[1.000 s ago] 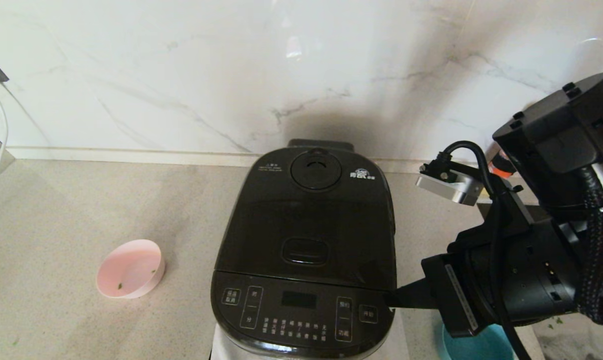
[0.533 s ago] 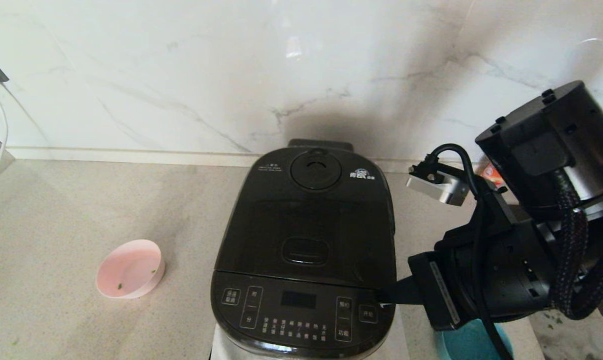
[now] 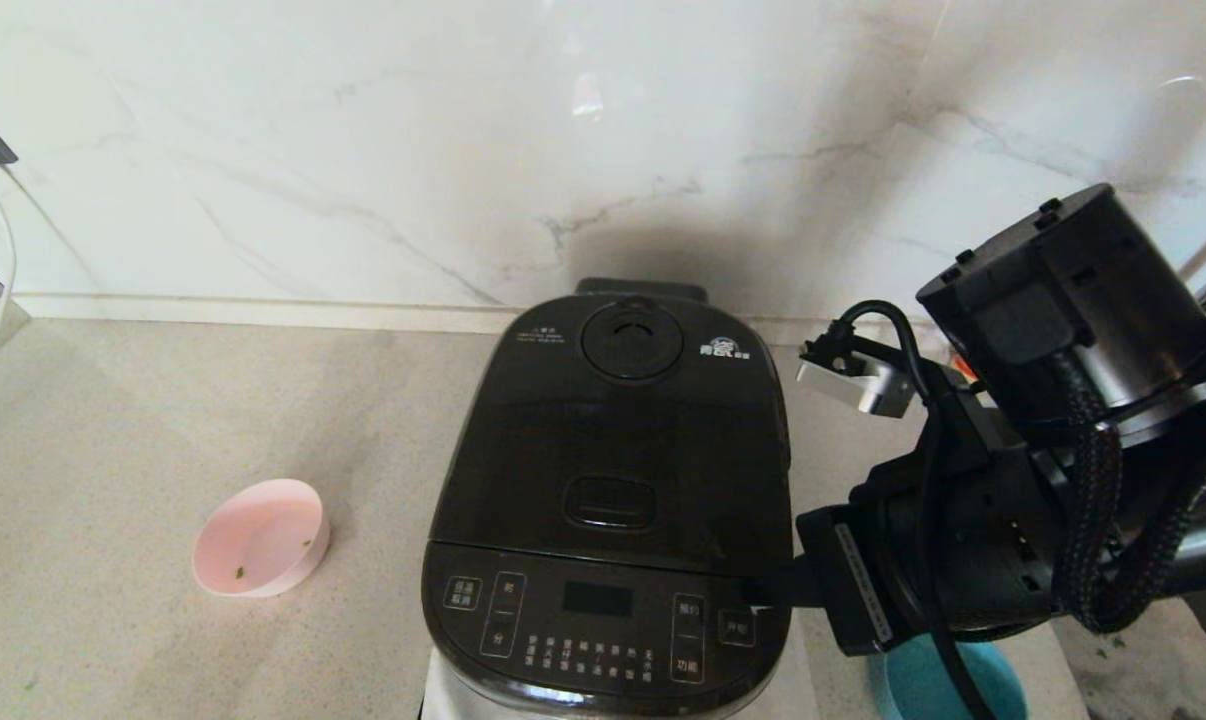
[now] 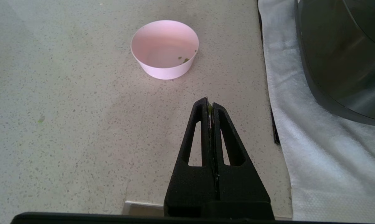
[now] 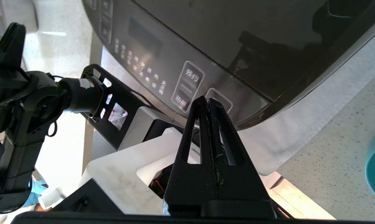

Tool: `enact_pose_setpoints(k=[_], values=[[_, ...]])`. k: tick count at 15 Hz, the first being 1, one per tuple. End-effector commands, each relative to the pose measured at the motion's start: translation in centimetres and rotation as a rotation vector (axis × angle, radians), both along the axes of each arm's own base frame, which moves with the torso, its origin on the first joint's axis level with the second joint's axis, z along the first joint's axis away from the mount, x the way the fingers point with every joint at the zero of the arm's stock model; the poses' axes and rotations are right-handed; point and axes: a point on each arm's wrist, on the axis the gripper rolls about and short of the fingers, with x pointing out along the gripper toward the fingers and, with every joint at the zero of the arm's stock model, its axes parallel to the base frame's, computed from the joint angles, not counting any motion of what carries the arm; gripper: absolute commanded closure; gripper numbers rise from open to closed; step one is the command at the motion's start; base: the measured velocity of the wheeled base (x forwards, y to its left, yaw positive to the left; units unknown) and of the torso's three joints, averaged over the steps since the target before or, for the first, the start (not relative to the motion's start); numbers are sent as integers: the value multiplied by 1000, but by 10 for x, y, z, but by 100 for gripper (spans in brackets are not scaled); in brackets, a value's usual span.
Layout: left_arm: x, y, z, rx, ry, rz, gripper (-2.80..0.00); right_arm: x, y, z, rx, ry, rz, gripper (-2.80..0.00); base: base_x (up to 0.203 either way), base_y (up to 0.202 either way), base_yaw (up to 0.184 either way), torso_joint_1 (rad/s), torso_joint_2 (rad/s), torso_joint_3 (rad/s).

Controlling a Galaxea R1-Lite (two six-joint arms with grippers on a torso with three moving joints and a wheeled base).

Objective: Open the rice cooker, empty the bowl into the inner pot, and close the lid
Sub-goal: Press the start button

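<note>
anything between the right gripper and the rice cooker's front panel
Nothing visible. The right gripper, fingers shut, is at the right front corner of the rice cooker, its tip beside the panel's rightmost button, with the lid closed.

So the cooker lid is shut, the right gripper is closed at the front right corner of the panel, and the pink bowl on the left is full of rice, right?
Not quite. The pink bowl is nearly empty; the left wrist view shows only a few green bits inside. The rest holds: the lid of the rice cooker is shut, and the right gripper is closed at the panel's front right corner.
</note>
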Motion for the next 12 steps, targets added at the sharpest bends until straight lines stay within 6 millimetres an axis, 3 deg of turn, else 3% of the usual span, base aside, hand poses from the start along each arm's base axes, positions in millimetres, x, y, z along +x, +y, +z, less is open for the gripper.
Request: enact_pose_setpoints(k=[1, 12], values=[[0, 0, 0, 0, 2, 0, 0, 3, 2, -3, -10, 11, -5, 0, 0, 0, 0, 0, 0, 0], [0, 0, 0, 0, 2, -1, 0, 13, 5, -13, -16, 24, -21, 0, 0, 0, 0, 0, 0, 0]])
